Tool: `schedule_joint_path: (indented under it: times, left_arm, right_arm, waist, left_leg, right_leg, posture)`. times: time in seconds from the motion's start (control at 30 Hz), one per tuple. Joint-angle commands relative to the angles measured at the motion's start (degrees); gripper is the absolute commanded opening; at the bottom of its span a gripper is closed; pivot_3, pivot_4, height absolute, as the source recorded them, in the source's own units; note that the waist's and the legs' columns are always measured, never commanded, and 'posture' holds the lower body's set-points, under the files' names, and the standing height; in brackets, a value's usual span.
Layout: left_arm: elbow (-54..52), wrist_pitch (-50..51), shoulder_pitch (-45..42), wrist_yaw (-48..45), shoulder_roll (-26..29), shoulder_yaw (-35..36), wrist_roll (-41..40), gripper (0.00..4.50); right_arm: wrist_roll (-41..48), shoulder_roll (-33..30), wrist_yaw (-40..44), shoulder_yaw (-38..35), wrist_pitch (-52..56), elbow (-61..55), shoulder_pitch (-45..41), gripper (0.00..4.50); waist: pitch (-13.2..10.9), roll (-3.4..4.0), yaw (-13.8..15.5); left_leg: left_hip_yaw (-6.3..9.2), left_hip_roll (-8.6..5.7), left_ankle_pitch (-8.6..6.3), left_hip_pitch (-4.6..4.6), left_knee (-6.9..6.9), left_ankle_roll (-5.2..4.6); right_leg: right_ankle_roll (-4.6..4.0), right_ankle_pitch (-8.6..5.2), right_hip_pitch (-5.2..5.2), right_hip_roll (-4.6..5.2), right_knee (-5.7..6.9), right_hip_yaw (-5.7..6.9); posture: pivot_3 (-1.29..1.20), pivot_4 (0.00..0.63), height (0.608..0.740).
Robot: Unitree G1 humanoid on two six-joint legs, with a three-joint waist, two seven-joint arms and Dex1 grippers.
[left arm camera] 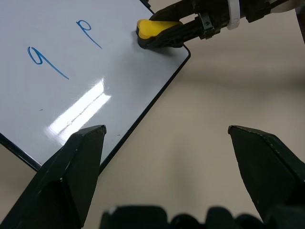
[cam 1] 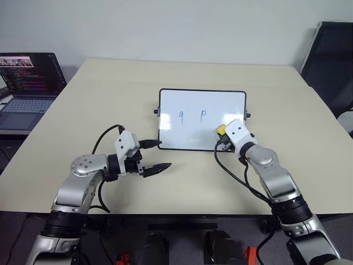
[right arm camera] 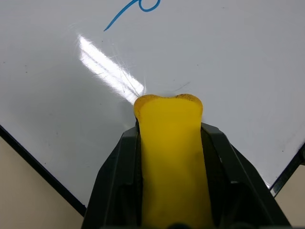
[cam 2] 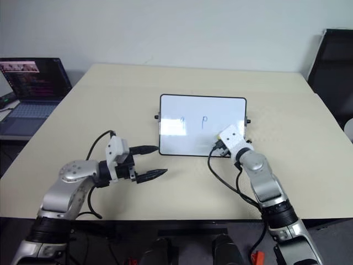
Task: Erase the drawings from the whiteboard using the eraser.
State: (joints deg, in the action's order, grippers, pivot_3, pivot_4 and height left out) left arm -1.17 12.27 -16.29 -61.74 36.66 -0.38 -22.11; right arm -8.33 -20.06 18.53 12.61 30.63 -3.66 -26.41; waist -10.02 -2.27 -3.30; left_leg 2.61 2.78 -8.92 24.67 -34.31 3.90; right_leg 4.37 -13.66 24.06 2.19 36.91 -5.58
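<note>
The whiteboard (cam 1: 193,113) stands on the middle of the table, with two blue drawings on it, a "q" (cam 1: 181,116) and a "p" (cam 1: 203,115). My right gripper (cam 1: 222,134) is shut on the yellow eraser (cam 1: 220,130), which rests on the board's lower right corner, to the right of the "p". In the right wrist view the eraser (right arm camera: 169,152) sits squeezed between the black fingers, with a blue stroke (right arm camera: 136,9) beyond it. My left gripper (cam 1: 161,155) stands open over bare table just off the board's lower left corner, nothing between its fingers.
An open laptop (cam 1: 25,88) stands at the table's far left edge. A dark chair (cam 1: 333,61) is at the far right. Cables hang from both wrists. The beige table (cam 1: 110,99) has free room on all sides of the board.
</note>
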Motion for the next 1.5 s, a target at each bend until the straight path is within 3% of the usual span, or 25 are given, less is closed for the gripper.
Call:
schedule_joint_path:
  times: [0.03,0.2,0.43,0.67,0.97,1.27,1.5]
  left_arm:
    - [-2.2,0.7,-1.5,0.6,-0.4,-0.1,-0.3,4.50]
    - [-3.4,2.4,-2.1,1.3,-0.4,-0.2,-0.5,4.50]
    - [-5.2,4.5,-2.7,2.0,-0.5,-0.3,-0.8,4.50]
    - [-7.1,6.4,-2.5,3.1,-0.5,-0.1,-1.0,4.50]
    - [-9.5,9.4,-1.6,6.7,-0.3,2.9,-2.5,4.50]
    - [-15.6,13.1,0.7,13.6,-1.2,5.9,-4.3,4.50]
    - [-25.9,22.2,0.6,21.2,-1.0,7.7,-7.8,4.50]
  right_arm:
    - [-0.9,-2.4,4.1,2.4,2.5,-1.2,1.8,1.28]
    - [-1.7,-5.7,8.1,4.9,4.4,-3.8,3.4,1.28]
    - [-3.5,-3.5,2.3,0.9,2.8,-1.9,-0.4,1.28]
    - [-2.6,-5.6,3.9,-0.3,3.7,-4.1,2.4,1.28]
    - [6.2,-0.2,5.7,-4.9,-0.2,-15.1,5.9,1.28]
    - [11.2,-1.5,9.6,-4.9,-1.1,-25.5,12.5,1.28]
    - [14.0,-1.2,10.4,-4.2,-1.1,-27.4,16.0,1.28]
  waist:
    - [0.0,0.00,0.0]
    - [0.0,-0.05,0.0]
    - [0.0,-0.04,-0.2]
    - [0.0,-0.05,0.2]
    - [0.0,-0.02,0.0]
    - [0.0,-0.01,0.1]
    - [0.0,-0.02,0.1]
  left_leg:
    - [0.00,0.00,0.00,0.00,0.00,-0.01]
    - [0.00,0.00,0.02,-0.01,-0.01,-0.04]
    - [0.01,0.01,0.03,0.00,0.00,-0.04]
    - [0.00,0.00,0.02,0.01,-0.01,-0.03]
    - [0.01,0.00,0.02,0.09,0.20,-0.04]
    - [0.07,0.00,-0.03,0.12,0.36,0.03]
    - [0.07,0.00,-0.03,0.10,0.24,0.03]
  right_leg:
    - [0.00,0.00,0.00,0.00,0.01,0.00]
    - [0.01,0.01,-0.03,-0.02,0.09,0.00]
    - [0.03,0.02,0.00,-0.05,0.10,-0.01]
    - [0.03,0.01,-0.02,-0.03,0.04,-0.01]
    - [0.09,-0.02,0.06,-0.05,0.05,0.01]
    - [0.21,-0.21,0.06,-0.06,0.03,0.05]
    - [0.17,-0.18,0.03,-0.06,0.05,0.02]
  posture:
    - [0.00,0.150,0.740]
    - [0.00,0.150,0.740]
    - [0.00,0.150,0.740]
    - [0.00,0.150,0.740]
    - [0.00,0.150,0.740]
    - [0.00,0.150,0.740]
    - [0.00,0.150,0.740]
